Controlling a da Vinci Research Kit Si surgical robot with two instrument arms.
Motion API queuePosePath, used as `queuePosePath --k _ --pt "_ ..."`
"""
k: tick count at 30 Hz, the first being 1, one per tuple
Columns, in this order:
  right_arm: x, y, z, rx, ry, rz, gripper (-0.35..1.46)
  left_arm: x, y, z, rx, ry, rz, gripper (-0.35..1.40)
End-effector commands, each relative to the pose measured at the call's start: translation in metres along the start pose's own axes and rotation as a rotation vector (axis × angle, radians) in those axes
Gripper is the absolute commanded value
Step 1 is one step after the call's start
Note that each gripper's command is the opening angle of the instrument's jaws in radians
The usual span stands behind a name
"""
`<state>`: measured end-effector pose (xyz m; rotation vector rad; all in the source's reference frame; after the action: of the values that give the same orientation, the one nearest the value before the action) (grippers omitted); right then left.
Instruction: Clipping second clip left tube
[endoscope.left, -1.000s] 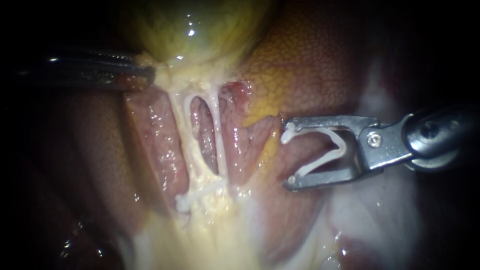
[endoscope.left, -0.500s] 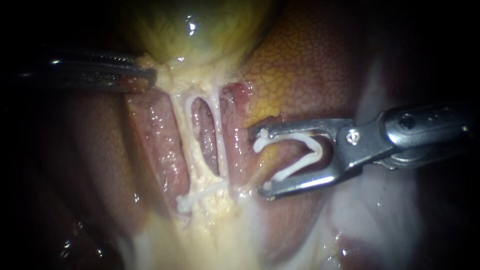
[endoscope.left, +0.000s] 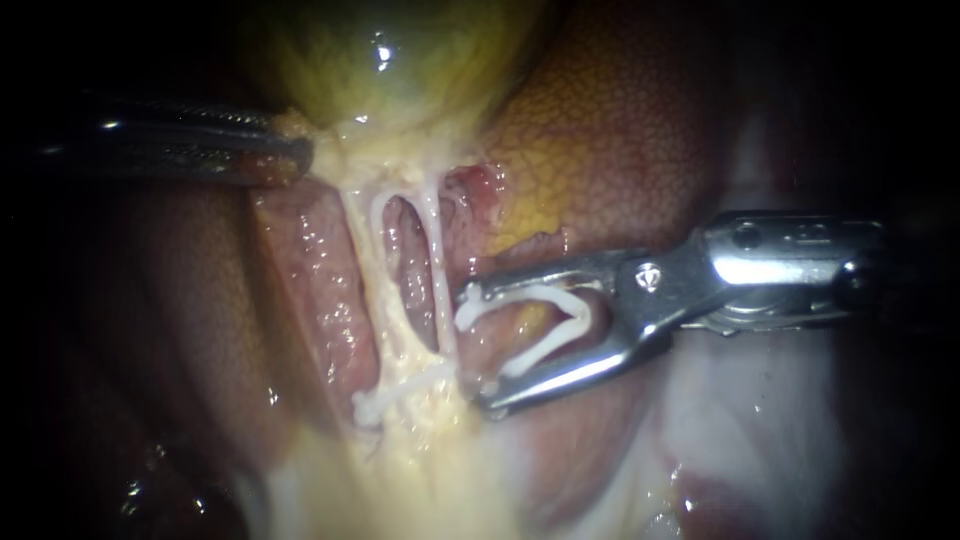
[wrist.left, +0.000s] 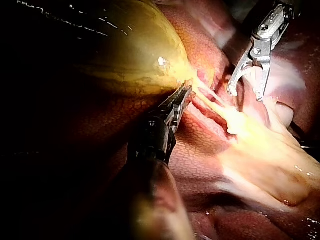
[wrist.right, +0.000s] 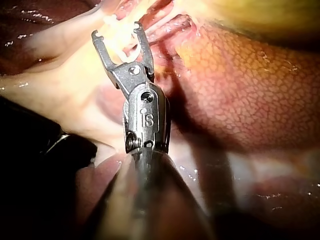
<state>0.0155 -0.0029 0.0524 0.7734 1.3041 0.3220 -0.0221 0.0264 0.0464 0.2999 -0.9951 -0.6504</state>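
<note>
Two pale tubes run down from the gallbladder (endoscope.left: 400, 60): the left tube (endoscope.left: 362, 262) and the right tube (endoscope.left: 437, 270). A white clip (endoscope.left: 385, 397) lies shut across their lower end. My right instrument (endoscope.left: 478, 348) comes in from the right, its jaws standing wide apart around an open white clip (endoscope.left: 540, 350). Its tips are just beside the right tube, and neither tube lies between the jaws. My left instrument (endoscope.left: 290, 155) is shut on the yellowish tissue at the gallbladder's neck, also seen in the left wrist view as the left instrument (wrist.left: 184, 95).
Mottled orange-brown liver (endoscope.left: 620, 130) surrounds the tubes. Red raw folds (endoscope.left: 325, 290) flank them. Pale whitish tissue (endoscope.left: 740, 430) lies below the right instrument's shaft. In the right wrist view the right instrument (wrist.right: 117, 31) points at pale tissue.
My right instrument has moved left with its open clip, from well to the right of the tubes to just beside the right tube. The left instrument has held still.
</note>
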Motion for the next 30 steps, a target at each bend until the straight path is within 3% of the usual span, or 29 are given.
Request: queuePosePath --k 1,23,30 --pt "-0.0003 0.0002 0.0003 0.002 -0.001 0.004 0.49 0.0 0.0 0.0 0.0 0.0 0.0 -0.35" --pt "-0.0046 0.0037 0.0023 -0.01 -0.01 0.012 0.5 0.0001 -0.0001 0.0002 -0.002 0.0 0.001 -0.35" --pt "-0.0049 0.0046 0.0025 -0.002 -0.012 0.009 0.5 0.0002 -0.0002 0.0003 -0.006 -0.001 0.001 -0.35"
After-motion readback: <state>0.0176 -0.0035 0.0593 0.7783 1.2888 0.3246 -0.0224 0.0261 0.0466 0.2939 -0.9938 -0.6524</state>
